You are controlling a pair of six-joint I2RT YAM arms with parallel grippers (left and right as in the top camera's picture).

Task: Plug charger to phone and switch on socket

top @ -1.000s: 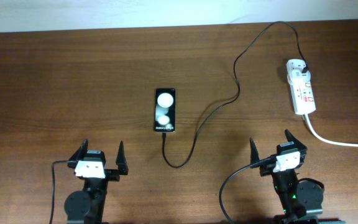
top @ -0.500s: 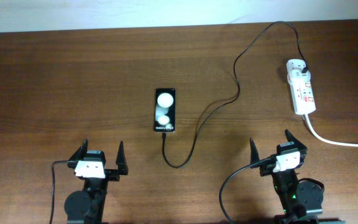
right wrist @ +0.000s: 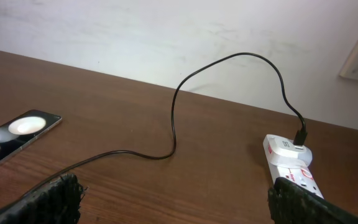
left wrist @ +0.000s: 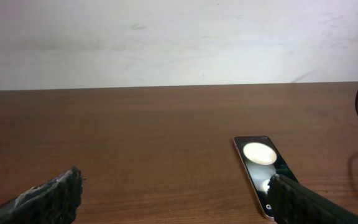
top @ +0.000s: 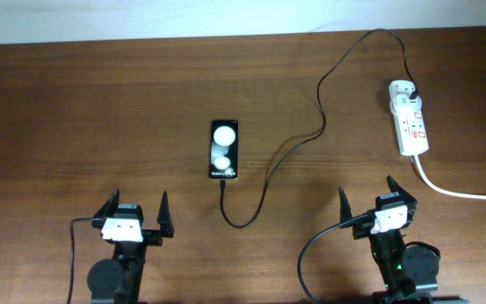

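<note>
Overhead: charger tip point(top: 223, 186) lies just below phone point(top: 224, 149), up-right of nearer left gripper point(top: 140, 198); it and right gripper point(top: 366, 187) are wide open, empty.

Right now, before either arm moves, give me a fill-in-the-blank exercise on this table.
1. The phone lies on the table with its screen facing ___.
2. Of the left gripper and the right gripper, the power strip lies nearer the ___ one.
3. Both grippers are ___ and hold nothing.
4. The thin cable is black, while the thick cord leaving the power strip is ___.

Missing words: up; right; open; white.
</note>
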